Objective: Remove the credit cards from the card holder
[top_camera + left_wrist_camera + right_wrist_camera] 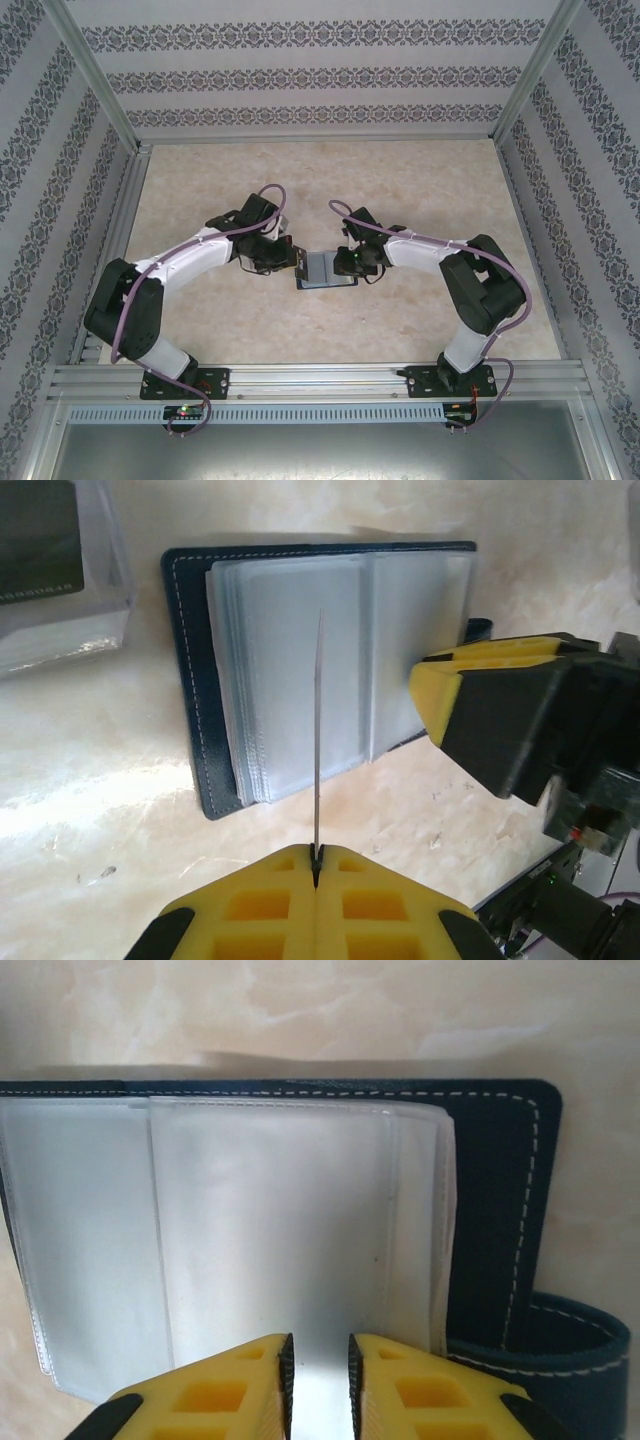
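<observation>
The card holder (327, 270) lies open on the table between both arms, a navy cover (190, 680) with clear sleeves (290, 670) fanned on top. My left gripper (317, 852) is shut on a thin credit card (319, 730), which I see edge-on as a grey line reaching out over the sleeves. I cannot tell whether its far end is still inside a sleeve. My right gripper (318, 1345) hovers low over the sleeves (270, 1230) at the holder's other side, jaws a narrow gap apart with nothing between them. Its yellow finger (450, 695) sits at the holder's right edge.
A clear plastic box (50, 570) with something dark inside stands just beyond the holder's left corner. The holder's side tab (575, 1335) sticks out beside my right gripper. Patterned walls and metal rails (110, 215) enclose the marbled tabletop (330, 190).
</observation>
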You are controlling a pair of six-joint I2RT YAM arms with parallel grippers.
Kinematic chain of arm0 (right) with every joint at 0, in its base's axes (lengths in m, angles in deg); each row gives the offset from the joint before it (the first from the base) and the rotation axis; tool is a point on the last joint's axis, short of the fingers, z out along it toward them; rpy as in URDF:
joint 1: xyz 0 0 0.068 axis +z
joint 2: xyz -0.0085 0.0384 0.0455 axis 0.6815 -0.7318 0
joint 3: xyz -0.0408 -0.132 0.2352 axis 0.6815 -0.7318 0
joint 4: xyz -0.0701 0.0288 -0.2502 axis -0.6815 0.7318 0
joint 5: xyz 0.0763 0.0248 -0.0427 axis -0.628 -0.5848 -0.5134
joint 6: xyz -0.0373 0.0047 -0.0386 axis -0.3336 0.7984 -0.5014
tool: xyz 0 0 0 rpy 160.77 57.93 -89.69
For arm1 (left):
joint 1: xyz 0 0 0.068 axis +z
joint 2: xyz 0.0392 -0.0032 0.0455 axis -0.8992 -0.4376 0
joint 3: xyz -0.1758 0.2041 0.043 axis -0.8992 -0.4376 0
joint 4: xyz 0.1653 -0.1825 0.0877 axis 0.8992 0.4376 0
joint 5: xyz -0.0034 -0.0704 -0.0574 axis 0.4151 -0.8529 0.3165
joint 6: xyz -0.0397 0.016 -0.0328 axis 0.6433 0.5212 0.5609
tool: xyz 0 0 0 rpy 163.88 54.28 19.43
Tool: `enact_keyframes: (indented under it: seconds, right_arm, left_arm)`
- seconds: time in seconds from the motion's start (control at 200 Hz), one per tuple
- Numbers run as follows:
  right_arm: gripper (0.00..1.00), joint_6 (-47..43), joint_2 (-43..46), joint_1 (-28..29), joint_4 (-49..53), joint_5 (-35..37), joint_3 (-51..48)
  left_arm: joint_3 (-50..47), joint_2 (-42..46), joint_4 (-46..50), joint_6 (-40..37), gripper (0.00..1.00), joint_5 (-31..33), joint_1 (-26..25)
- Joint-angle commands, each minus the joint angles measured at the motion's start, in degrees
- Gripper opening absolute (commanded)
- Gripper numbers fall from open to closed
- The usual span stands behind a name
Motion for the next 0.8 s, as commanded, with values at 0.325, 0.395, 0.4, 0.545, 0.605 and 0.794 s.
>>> enact_keyframes:
  seconds: [0.325,0.395,0.4,0.545,0.605,0.794]
  right_arm:
    - [0.61,-1.3,12.7,-2.7,3.6,3.1,0.3]
    - [0.70,-1.6,14.9,-3.6,4.2,3.5,0.0]
    - [0.71,-1.6,15.1,-3.7,4.2,3.5,0.0]
    - [0.88,-1.8,19.2,-5.5,4.6,4.7,-1.3]
    - [0.93,-1.8,20.3,-6.2,4.6,4.5,-1.7]
    - [0.98,-2.1,22.1,-7.7,4.3,4.5,-2.6]
  left_arm:
    - [14.4,5.4,22.1,-23.2,0.00,21.8,0.5]
    - [13.6,7.2,20.3,-27.5,0.00,25.6,0.5]
    - [13.5,7.3,20.1,-27.8,0.00,25.9,0.5]
    - [9.8,11.1,14.8,-41.6,0.00,26.0,0.2]
    - [9.6,11.3,15.3,-48.2,0.00,24.6,0.3]
    - [11.5,7.2,20.2,-65.8,0.00,27.6,0.1]
